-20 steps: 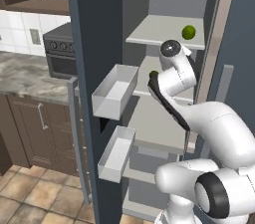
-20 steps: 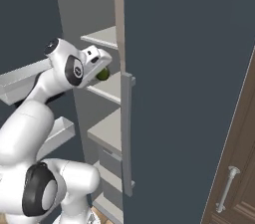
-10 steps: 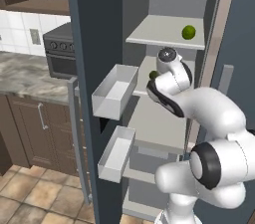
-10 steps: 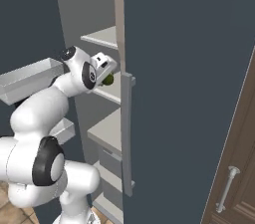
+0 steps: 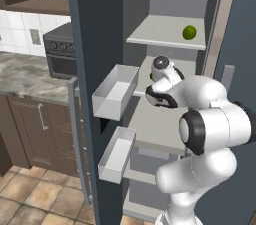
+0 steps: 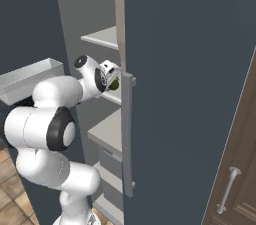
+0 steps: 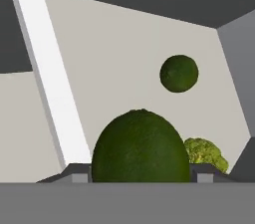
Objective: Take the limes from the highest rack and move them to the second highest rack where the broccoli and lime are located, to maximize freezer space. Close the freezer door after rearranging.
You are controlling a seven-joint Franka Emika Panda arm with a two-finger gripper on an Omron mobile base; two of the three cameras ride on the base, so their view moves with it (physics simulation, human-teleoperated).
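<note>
My gripper (image 7: 137,170) is shut on a large dark green lime (image 7: 141,146), which bulges between the fingertips in the hand view. Beyond it on the pale second highest rack (image 7: 124,58) lie another lime (image 7: 179,73) and a broccoli (image 7: 205,153) low on the right. From the right base view the gripper (image 6: 111,76) holds the lime (image 6: 115,84) just over that rack, beside the door edge. One more lime (image 5: 189,32) rests on the highest rack (image 5: 160,34). My folded arm (image 5: 165,76) covers the second rack in the left base view.
A closed door (image 6: 190,94) with its vertical handle (image 6: 127,134) stands close on the right. Two white door bins (image 5: 117,91) (image 5: 117,151) jut out to the left of the arm. A stove (image 5: 62,51) and marble counter (image 5: 25,71) lie further left.
The arm has folded tighter and carried the held lime a little lower and deeper over the second highest rack. The lime on the top rack has stayed put.
</note>
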